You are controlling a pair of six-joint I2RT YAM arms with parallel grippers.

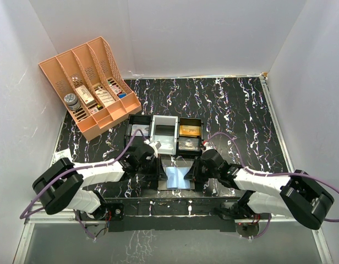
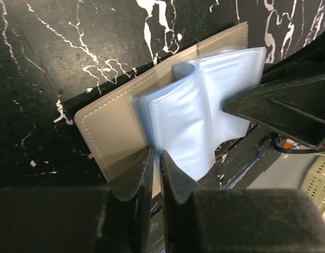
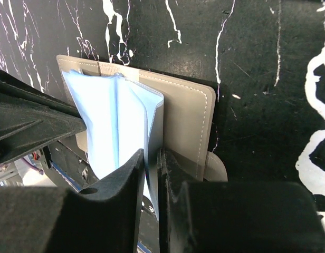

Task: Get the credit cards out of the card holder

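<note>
- Top external: your left hand and right hand flank the card holder, which lies open at the middle of the tabletop's near edge. A gold-orange credit card lies in a black tray just beyond.
- Left wrist: your left hand, fingers pressed almost together, pinches a glossy pale-blue sleeve. The limp plastic bows above the matte grey, stitched cover. Pull hard and the whole holder would likely lift, or the slick film slip free.
- Right wrist: your right hand nips the opposite sleeve edge. Opposing tugs could tear the sleeves at the spine. You cannot tell whether any cards sit inside.
</note>
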